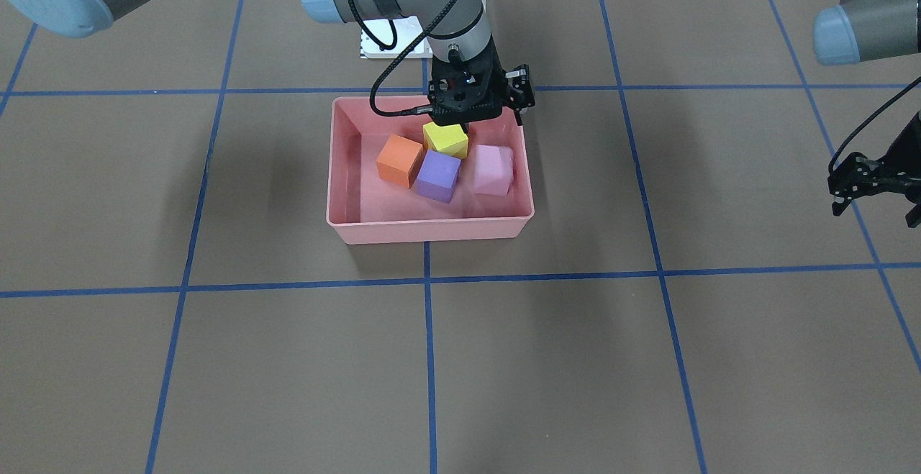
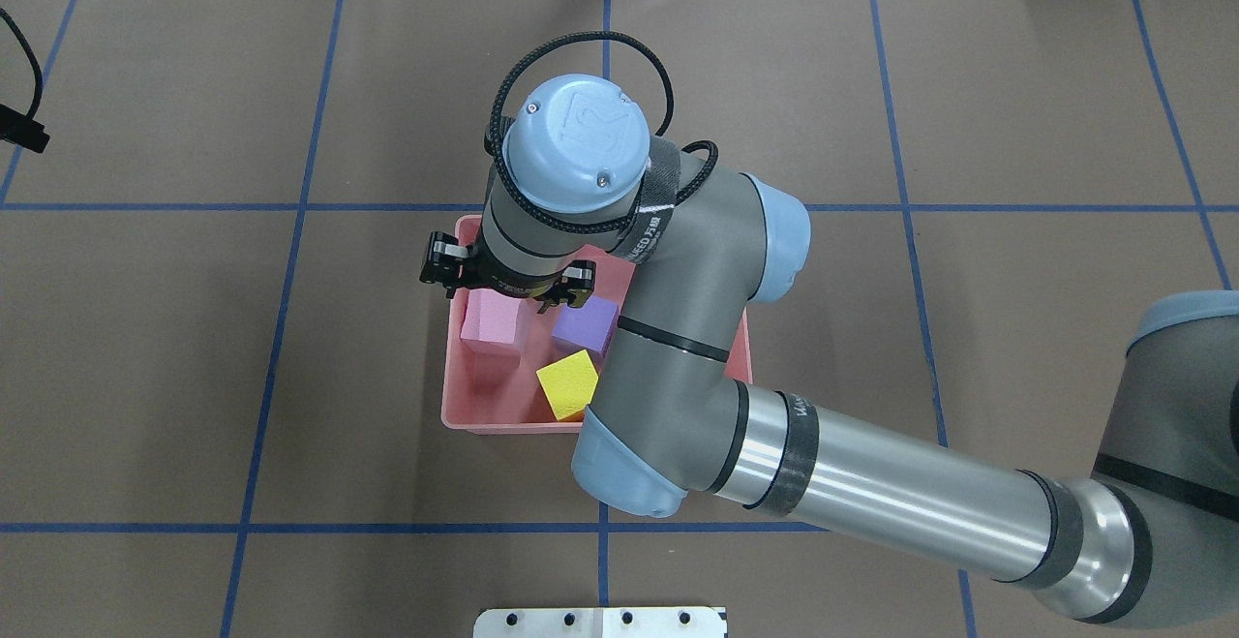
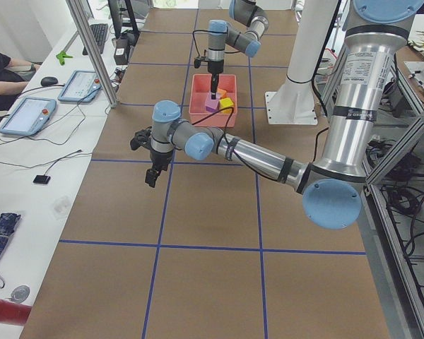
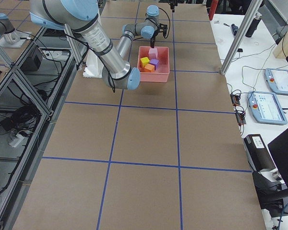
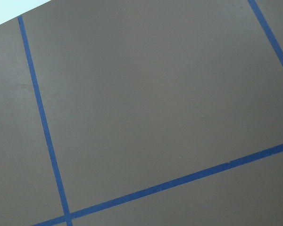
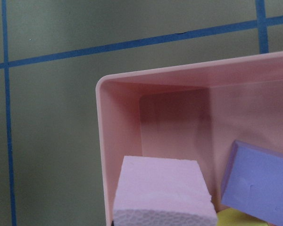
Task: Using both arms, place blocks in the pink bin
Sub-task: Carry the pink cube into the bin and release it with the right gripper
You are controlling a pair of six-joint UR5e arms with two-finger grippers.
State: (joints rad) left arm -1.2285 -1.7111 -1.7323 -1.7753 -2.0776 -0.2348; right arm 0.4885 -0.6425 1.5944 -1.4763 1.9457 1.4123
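Note:
The pink bin (image 1: 432, 229) sits mid-table and holds all the blocks: orange (image 1: 399, 160), yellow-green (image 1: 446, 139), purple (image 1: 438, 175) and pale pink (image 1: 493, 170), the pink one tilted. My right gripper (image 1: 476, 114) hangs over the bin above the pink block (image 2: 489, 323), open and holding nothing. Its wrist view looks down on the pink block (image 6: 162, 193), the purple block (image 6: 262, 188) and a bin corner (image 6: 104, 141). The right arm hides the orange block from overhead. My left gripper (image 1: 876, 209) hovers open and empty well off to the bin's side.
The brown table is marked with a blue tape grid (image 5: 42, 127). The white pedestal base (image 1: 388, 39) stands just behind the bin. A side table with tablets (image 3: 28, 113) and a seated person runs along the far edge.

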